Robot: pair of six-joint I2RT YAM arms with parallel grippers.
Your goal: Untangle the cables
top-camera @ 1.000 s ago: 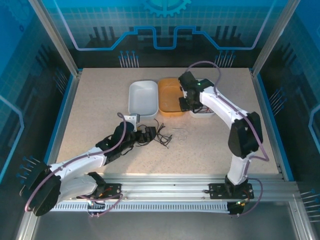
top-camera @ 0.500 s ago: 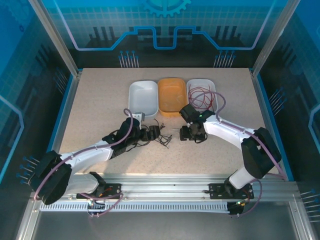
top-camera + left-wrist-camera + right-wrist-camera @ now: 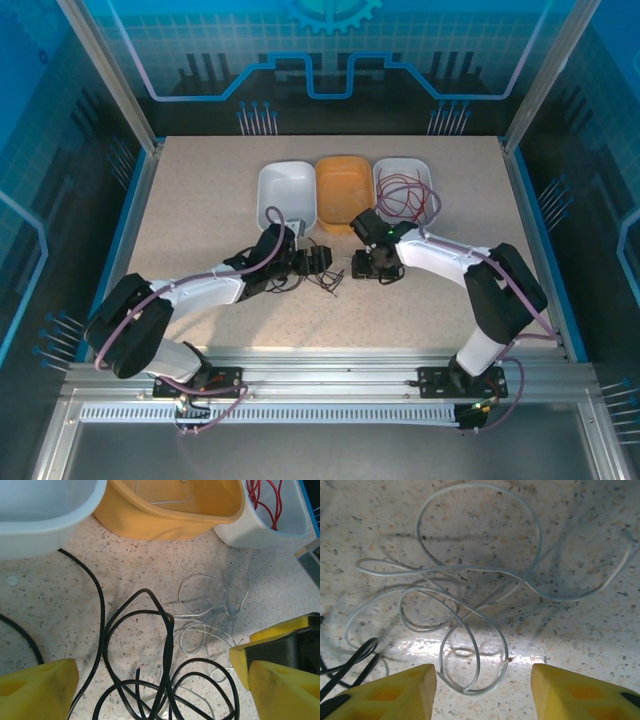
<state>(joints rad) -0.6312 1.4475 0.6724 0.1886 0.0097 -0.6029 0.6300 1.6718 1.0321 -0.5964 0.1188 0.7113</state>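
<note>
Both arms have closed in on the tangle — right gripper (image 3: 368, 268) came down from the tubs, left gripper (image 3: 318, 258) reached farther forward.
Jaws spread wide on the left, about half open on the right. Between the left jaws, thin black cable loops (image 3: 171, 635) lie on the speckled tabletop (image 3: 45, 610). Just ahead of the right jaws sit pale whitish wire coils (image 3: 470, 569). Beyond — a red wire bundle (image 3: 261, 495) in a white plastic tub (image 3: 250, 535).

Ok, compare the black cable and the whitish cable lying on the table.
The black cable is dark and looks thicker; the whitish cable is pale and finer. The black cable piles into dense crossing loops; the whitish cable spreads in more open loops. Both lie curled, ungripped, on the table.
</note>
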